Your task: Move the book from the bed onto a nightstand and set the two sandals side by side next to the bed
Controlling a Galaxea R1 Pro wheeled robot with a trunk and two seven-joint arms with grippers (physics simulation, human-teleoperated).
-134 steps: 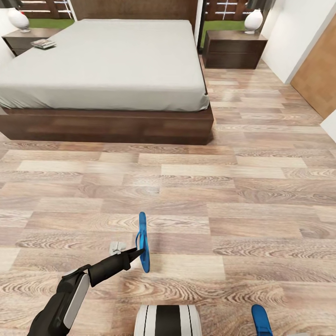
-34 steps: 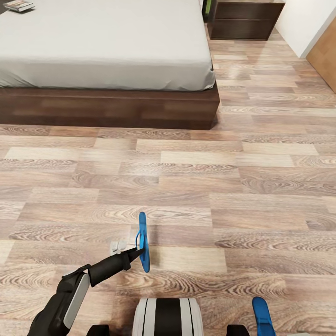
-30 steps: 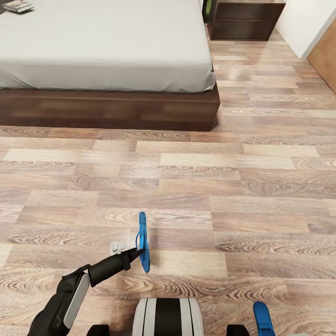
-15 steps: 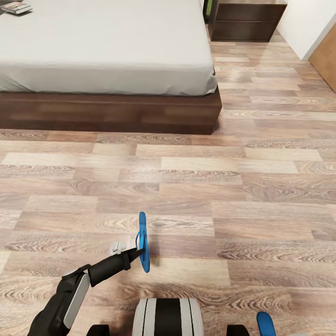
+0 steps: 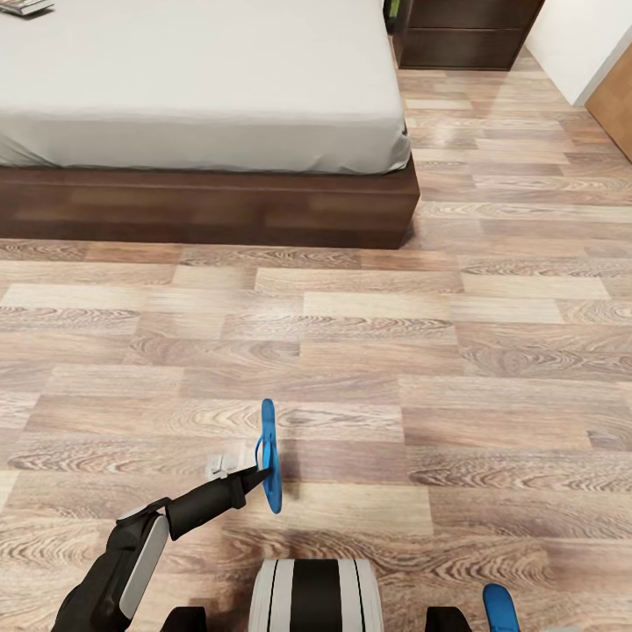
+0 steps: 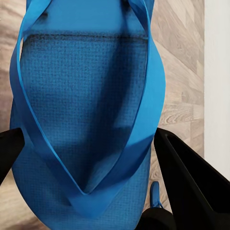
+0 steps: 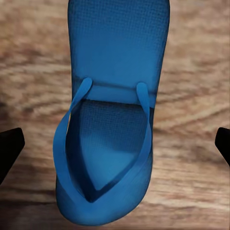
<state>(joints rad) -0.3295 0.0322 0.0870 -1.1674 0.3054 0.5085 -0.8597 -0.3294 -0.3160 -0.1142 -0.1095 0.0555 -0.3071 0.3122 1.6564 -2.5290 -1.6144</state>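
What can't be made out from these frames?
- Book: head view, cut by the top edge, cover unreadable.
- Nightstand: head view, top cut off by the top edge.
- Second sandal: head view, cut by the bottom edge.
- Left claw: its grip on the held sandal is too small to judge in the head view.
- Right claw: right wrist view, only dark tips at the edges.

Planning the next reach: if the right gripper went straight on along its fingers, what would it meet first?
Most likely the blue sandal lying flat on the wood floor, centred between its spread fingertips; how far off is unclear.
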